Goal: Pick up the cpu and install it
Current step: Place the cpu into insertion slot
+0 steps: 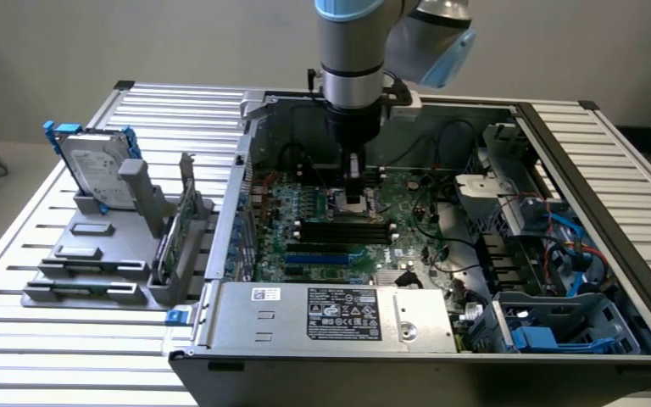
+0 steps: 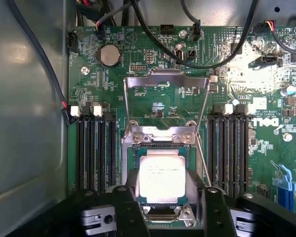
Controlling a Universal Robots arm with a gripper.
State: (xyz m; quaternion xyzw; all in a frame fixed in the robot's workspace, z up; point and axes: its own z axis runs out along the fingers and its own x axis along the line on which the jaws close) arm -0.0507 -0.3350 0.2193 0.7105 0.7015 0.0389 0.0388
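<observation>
Lying flat in the socket [image 2: 160, 134], the cpu [image 2: 162, 177] faces up.

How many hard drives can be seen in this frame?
1. The hard drive stands upright in the grey rack at the exterior view's left, outside the computer case. More may be hidden in the case's drive bays.
</observation>
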